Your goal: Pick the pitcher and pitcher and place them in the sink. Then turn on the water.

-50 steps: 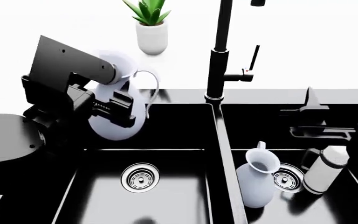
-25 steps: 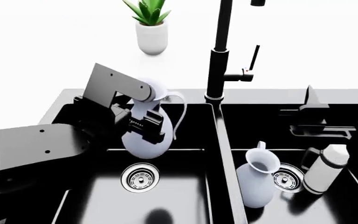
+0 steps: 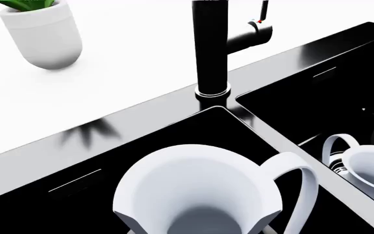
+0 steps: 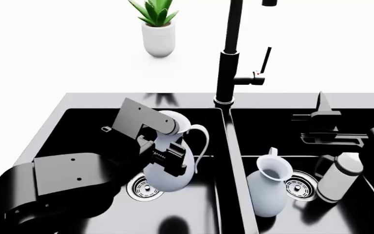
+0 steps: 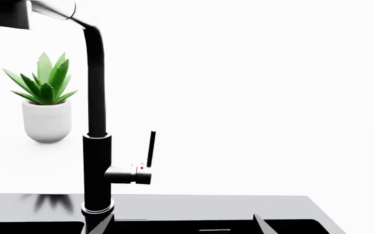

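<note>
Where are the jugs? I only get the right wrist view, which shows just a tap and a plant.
Observer: The slimmer pitcher stands upright in the right basin of the sink.
Operator: And the other one?
Observer: The left gripper holds the fatter pitcher down inside the left basin.
Operator: Anything else in there?
Observer: A white bottle leans in the right basin, beside the slimmer pitcher.
</note>
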Controlling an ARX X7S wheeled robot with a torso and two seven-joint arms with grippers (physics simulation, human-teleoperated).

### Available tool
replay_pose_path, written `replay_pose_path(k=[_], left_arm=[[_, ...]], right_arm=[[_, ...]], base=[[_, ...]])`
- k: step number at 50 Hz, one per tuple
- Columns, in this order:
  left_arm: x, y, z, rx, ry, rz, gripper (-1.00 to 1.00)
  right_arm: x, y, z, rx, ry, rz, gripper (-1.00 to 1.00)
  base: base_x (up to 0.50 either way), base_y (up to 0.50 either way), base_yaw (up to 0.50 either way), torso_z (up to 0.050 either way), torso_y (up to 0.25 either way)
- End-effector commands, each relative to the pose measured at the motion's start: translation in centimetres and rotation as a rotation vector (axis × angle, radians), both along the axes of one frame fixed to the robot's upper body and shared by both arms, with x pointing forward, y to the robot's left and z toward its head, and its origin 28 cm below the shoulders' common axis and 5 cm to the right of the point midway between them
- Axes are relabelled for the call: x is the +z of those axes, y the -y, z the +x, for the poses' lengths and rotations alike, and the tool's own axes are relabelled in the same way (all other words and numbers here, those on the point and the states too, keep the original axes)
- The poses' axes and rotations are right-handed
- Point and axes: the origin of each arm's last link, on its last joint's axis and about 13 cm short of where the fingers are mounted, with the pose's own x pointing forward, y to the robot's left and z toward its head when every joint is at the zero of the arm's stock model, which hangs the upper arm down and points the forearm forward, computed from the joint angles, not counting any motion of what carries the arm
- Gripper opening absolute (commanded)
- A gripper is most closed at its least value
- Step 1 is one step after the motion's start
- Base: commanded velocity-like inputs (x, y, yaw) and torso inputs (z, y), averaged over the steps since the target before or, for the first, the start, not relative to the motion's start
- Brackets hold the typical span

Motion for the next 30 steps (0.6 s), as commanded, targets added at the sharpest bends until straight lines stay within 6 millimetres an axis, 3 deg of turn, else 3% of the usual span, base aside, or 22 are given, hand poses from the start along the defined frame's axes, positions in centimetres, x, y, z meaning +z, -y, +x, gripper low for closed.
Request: replay_pose_path(k=[1, 30], left_arm=[[-1.4, 0.3, -0.5, -0.006, -0.033, -0.023, -1.00], [-4.3, 0.9, -2.9, -0.057, -0.103, -0.043, -1.00]], right_arm=[[-0.1, 0.0, 0.0, 0.000, -0.002, 0.002, 1.00], [-0.3, -0.2, 0.0, 0.009, -0.005, 0.005, 1.00]], base=[[0.00, 0.00, 0.00, 0.000, 0.000], [0.00, 0.00, 0.00, 0.000, 0.000]])
